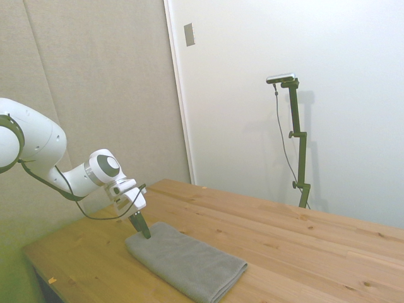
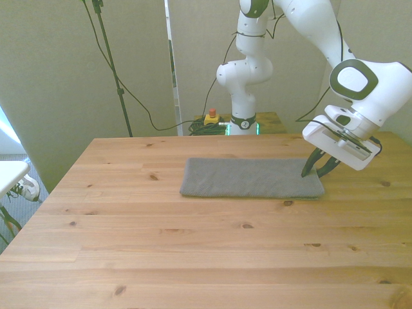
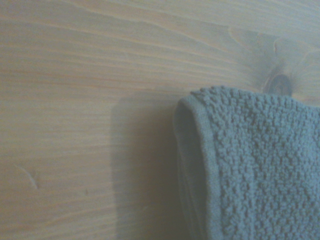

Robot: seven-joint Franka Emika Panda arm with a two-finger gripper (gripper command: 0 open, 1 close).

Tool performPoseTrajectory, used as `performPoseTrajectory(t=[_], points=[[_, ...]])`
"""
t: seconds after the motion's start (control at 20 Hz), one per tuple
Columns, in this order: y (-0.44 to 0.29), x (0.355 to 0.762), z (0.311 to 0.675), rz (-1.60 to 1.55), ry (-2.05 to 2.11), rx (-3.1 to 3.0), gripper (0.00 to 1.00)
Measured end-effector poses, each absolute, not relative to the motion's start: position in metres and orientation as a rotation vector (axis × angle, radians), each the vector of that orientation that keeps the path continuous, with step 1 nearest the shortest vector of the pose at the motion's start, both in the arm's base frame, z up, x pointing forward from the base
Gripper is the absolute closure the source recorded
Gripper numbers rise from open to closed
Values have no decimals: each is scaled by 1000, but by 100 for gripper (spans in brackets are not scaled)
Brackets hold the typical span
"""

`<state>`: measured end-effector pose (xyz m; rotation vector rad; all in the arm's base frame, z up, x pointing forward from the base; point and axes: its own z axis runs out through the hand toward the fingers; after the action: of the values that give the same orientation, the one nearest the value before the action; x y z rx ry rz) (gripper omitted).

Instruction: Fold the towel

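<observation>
The grey towel (image 2: 251,178) lies flat on the wooden table (image 2: 193,251) as a long folded rectangle. In the side view the towel (image 1: 186,262) runs from near the arm toward the table's front edge. My gripper (image 2: 315,171) is open and tilted, with its dark fingers (image 2: 308,165) spread over the towel's end at the front view's right, tips down at the cloth. In the side view the gripper (image 1: 146,234) touches the towel's far end. The wrist view shows a rounded, layered corner of the towel (image 3: 250,170) on bare wood.
The table's far edge (image 2: 244,138) lies just behind the towel. A yellow box with a red button (image 2: 210,118) and cables sit beyond that edge by the robot's base. A white surface (image 2: 9,172) juts in at the front view's left.
</observation>
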<state>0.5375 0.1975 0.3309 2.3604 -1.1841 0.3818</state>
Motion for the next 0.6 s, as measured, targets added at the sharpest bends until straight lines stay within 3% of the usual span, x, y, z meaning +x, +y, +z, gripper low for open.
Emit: performPoseTrajectory(t=[0.25, 0.6], points=[[194, 533, 352, 423, -1207, 2375, 100], [159, 510, 429, 546, -1303, 2399, 100]])
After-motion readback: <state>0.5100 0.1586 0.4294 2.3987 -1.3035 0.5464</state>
